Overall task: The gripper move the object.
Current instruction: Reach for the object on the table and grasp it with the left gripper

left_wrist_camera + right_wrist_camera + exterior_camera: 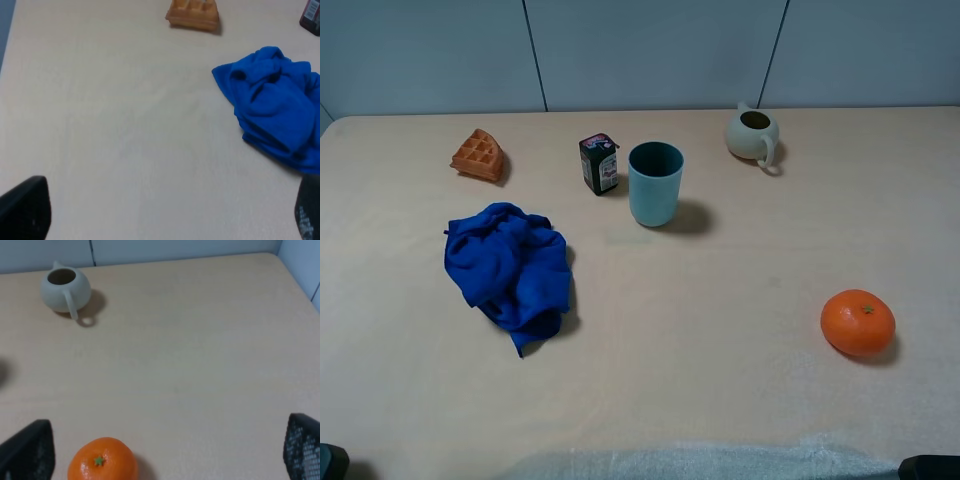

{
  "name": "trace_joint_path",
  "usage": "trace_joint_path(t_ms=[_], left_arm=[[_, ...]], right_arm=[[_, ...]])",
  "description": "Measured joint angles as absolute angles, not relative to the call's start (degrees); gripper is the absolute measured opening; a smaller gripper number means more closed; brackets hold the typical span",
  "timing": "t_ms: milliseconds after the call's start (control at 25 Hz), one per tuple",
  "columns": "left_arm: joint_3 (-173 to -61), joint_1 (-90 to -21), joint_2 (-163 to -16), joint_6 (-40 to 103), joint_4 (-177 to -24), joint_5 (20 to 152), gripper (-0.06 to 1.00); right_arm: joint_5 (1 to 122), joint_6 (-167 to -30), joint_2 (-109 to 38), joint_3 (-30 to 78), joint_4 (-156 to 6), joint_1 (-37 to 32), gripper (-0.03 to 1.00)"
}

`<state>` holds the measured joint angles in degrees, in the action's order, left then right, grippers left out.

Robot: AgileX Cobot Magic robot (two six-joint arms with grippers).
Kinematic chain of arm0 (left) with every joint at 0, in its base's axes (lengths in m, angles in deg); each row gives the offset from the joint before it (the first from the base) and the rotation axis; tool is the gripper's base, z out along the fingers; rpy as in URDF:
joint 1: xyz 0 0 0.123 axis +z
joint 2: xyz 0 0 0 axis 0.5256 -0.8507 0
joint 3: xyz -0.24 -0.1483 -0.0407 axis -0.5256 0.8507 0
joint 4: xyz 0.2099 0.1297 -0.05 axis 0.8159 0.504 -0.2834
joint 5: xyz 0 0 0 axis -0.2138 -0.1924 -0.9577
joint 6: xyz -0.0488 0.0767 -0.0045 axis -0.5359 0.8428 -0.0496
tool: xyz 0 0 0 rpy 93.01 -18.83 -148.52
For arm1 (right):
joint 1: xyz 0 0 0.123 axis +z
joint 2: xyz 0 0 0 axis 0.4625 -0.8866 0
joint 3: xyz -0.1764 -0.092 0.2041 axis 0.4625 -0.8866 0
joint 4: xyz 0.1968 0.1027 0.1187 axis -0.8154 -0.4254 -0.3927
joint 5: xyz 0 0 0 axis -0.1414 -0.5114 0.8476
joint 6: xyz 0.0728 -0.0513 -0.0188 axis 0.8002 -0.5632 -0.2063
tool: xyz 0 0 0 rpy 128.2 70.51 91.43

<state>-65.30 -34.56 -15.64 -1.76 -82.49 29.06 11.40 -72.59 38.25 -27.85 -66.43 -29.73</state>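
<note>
The orange-brown toy waffle (478,155) lies at the far left of the table, and shows in the left wrist view (193,14) too. My left gripper (165,210) is open and empty, raised at the near left edge, well short of the waffle. Only its two black fingertips (25,207) show. My right gripper (165,450) is open and empty at the near right edge, its fingertips (302,445) wide apart. In the exterior view only dark corners of the arms show at the bottom edge.
A crumpled blue cloth (510,265) lies to the right of the path from the left gripper to the waffle. A small dark carton (599,163), a teal cup (655,183) and a pale green pitcher (753,135) stand at the back. A round orange fruit (858,322) sits near the right.
</note>
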Motion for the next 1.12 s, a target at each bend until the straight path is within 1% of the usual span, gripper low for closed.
trace_joint_path(t_ms=[1120], left_arm=[[-65.62, -34.56, -15.64, -2.37, -82.68, 29.06, 0.99]], right_arm=[[11.4, -72.59, 38.25, -27.85, -66.43, -29.73, 0.69]])
